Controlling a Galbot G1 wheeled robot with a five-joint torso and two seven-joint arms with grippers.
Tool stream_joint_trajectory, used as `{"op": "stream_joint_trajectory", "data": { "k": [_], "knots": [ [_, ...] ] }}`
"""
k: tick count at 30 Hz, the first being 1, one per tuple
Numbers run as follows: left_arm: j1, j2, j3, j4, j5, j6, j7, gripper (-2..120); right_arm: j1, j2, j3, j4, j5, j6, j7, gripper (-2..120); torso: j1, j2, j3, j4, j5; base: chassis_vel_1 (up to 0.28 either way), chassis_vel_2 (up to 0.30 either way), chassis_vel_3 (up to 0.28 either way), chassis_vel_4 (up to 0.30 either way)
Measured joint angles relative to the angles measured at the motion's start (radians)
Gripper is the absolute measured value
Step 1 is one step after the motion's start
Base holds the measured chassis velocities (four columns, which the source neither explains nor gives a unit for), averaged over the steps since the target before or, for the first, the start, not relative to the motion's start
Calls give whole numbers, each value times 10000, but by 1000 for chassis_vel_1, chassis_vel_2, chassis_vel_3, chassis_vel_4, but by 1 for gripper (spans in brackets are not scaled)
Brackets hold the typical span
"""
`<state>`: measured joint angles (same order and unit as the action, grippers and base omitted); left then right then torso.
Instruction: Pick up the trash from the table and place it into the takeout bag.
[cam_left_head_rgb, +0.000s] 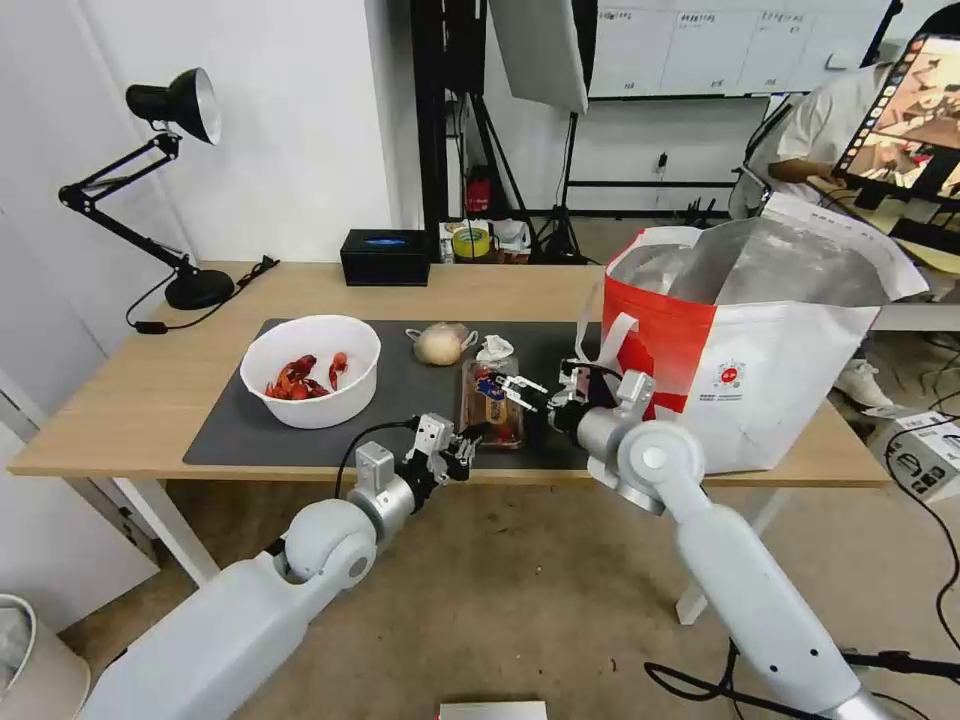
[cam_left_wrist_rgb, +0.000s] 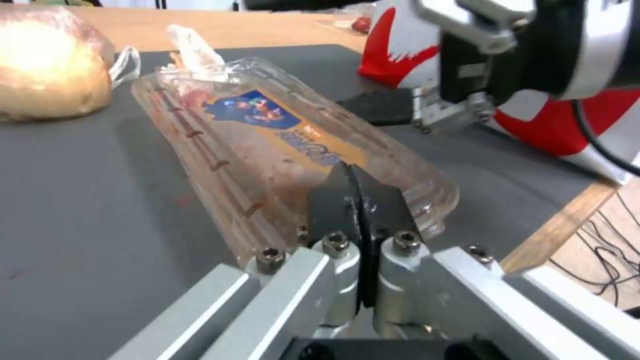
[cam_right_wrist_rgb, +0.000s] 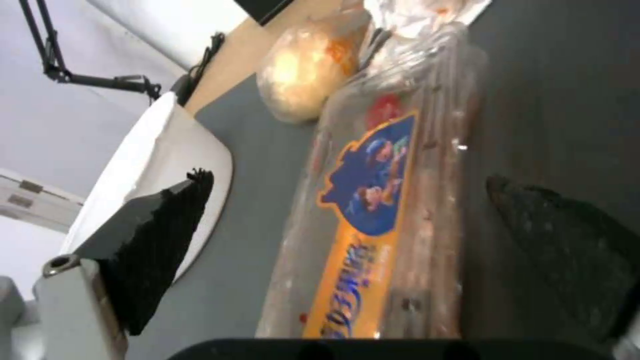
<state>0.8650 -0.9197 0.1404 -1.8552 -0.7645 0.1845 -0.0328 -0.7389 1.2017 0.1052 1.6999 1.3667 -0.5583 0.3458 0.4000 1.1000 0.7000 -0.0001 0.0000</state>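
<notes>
- The left gripper sits at the near edge of the long light-wood desk. Its two dark fingers are pressed together, their tips at the near end of the clear hinged plastic tray with a blue and orange label. Whether they pinch the tray's rim or only touch it is hard to tell from the left wrist view.
- The right gripper hangs over the same tray from the other side, its black fingers spread wide apart. In the right wrist view the tray lies lengthwise between them, touching neither.
- The tray lies on the large dark grey rectangular mat.
- Past the far end of the tray, beyond the fingertips of both grippers, lie the crumpled white tissue and the knotted clear bag with a beige lump.
- The white round bowl with red crayfish shells stands on the mat, well off to the left of the left fingers.
- The large boxy white-and-red takeout bag with silver foil lining stands open on the desk, just right of the right gripper.
</notes>
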Motion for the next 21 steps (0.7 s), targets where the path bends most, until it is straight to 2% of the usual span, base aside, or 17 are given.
{"op": "stream_joint_trajectory", "data": {
  "k": [8, 21],
  "knots": [
    [197, 52, -133, -126, -28, 2, -14, 0, 651, 350, -267, -550, 50, -459, 337, 100, 0, 0, 0, 2, -1, 0, 0, 0, 0],
    [128, -42, -14, -99, -28, 0, -13, 0, 897, 306, -365, -767, 451, -821, 796, 100, 0, -1, 0, 0, 1, 0, 0, 0, 0]
  ]
}}
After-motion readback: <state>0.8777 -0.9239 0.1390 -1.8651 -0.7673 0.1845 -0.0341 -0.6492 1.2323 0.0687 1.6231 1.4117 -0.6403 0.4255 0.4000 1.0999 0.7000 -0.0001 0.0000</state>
